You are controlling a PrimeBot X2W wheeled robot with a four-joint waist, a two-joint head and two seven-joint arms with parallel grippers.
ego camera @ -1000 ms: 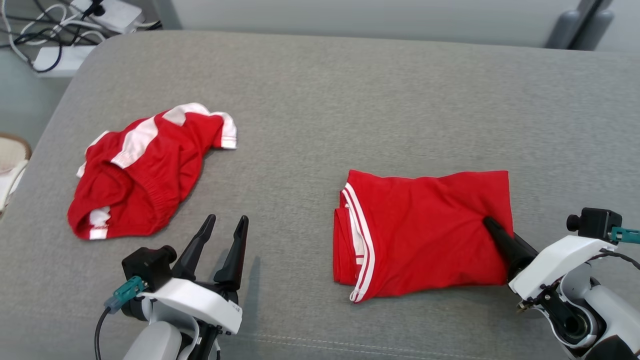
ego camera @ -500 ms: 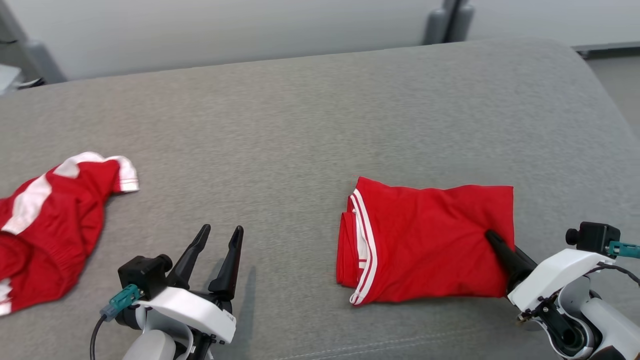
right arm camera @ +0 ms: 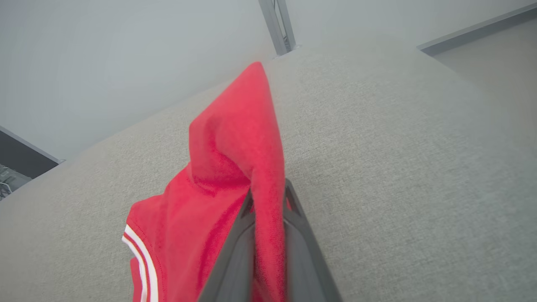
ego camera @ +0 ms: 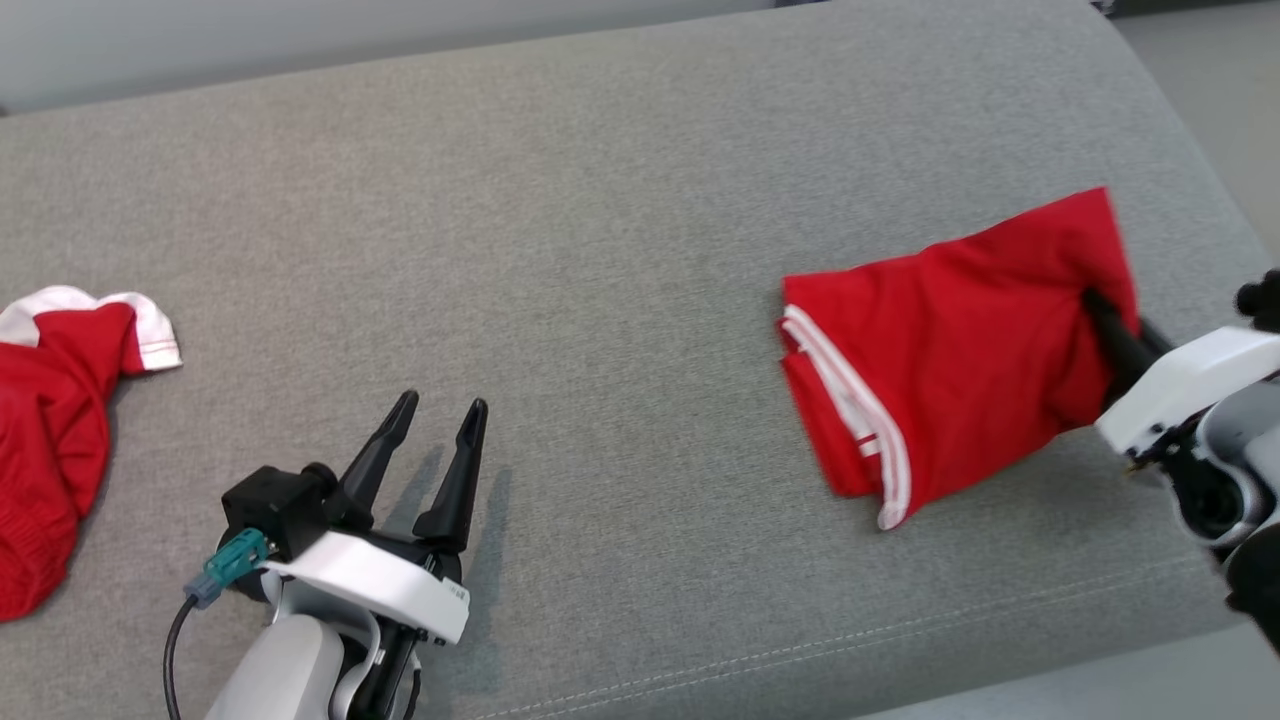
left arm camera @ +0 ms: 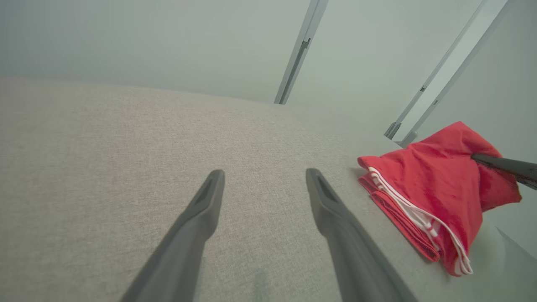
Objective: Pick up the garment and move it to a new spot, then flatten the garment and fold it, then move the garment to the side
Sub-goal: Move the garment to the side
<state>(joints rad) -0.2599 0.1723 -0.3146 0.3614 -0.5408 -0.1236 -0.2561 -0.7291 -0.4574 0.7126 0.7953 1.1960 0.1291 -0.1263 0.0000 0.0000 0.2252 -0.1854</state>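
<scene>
1 corner of the folded red shorts is pinched in the closed jaws of the right gripper, the rest resting near the right end of the grey cushion. The left gripper hovers empty, jaws wide apart. Pulling by that 1 corner could drag the fold open, or tip the shorts over the nearby edge.

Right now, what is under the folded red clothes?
The grey cushion lies under the folded red garment, which the right end effector pinches. The patch right beneath it is covered.
</scene>
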